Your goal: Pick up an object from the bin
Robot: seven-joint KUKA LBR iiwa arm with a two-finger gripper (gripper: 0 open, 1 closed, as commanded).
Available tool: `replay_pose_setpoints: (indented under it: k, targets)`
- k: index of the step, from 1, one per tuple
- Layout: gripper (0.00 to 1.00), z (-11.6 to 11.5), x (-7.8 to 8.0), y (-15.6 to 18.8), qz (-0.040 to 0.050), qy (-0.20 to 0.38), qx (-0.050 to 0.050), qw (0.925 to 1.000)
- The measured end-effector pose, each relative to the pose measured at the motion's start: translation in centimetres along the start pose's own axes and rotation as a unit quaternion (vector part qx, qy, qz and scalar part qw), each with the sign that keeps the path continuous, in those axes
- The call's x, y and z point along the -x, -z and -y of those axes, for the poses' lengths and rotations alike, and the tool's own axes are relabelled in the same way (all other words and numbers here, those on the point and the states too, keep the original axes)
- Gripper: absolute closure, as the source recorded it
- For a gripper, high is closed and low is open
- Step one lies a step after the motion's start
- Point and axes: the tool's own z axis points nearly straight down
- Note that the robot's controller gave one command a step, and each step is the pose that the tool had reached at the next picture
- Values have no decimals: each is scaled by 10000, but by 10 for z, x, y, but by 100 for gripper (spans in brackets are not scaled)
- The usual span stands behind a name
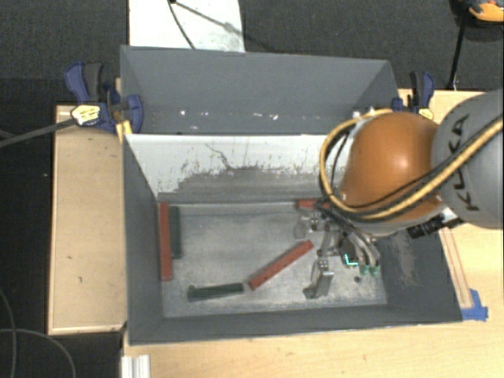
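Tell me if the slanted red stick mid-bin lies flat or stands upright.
Flat: the red stick lies full length, slantwise, on the bin floor.

Dark carpet (47,22) covers the floor, a grey cable (31,131) crossing it.

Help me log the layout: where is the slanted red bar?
The slanted red bar lies mid-floor, upper end beside the gripper on the right, lower end near the dark bar in front.
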Motion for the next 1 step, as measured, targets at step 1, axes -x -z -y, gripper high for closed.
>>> replay_pose_setpoints:
  k: [1]
  targets:
    - [0, 0, 2, 4, 41, -11, 2, 10000]
